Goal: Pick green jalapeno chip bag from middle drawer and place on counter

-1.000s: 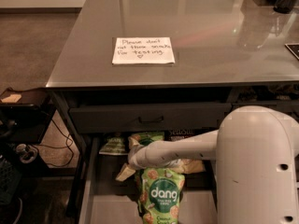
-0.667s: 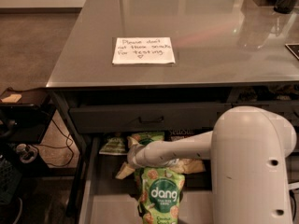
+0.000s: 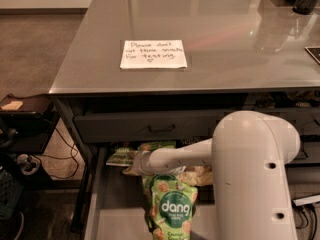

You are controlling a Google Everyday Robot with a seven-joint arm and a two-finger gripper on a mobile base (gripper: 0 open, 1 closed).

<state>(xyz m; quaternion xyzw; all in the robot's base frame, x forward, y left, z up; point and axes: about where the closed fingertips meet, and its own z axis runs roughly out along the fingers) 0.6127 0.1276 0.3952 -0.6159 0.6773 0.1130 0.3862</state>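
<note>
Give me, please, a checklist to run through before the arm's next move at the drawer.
1. The middle drawer is open: ok.
2. The gripper is down inside the drawer, among the bags near its back: ok.
3. The gripper has hold of the green jalapeno chip bag: cannot tell.
4. The dang bag is apart from the arm: cannot tell.
5. The counter has bare room beside the paper note: ok.
</note>
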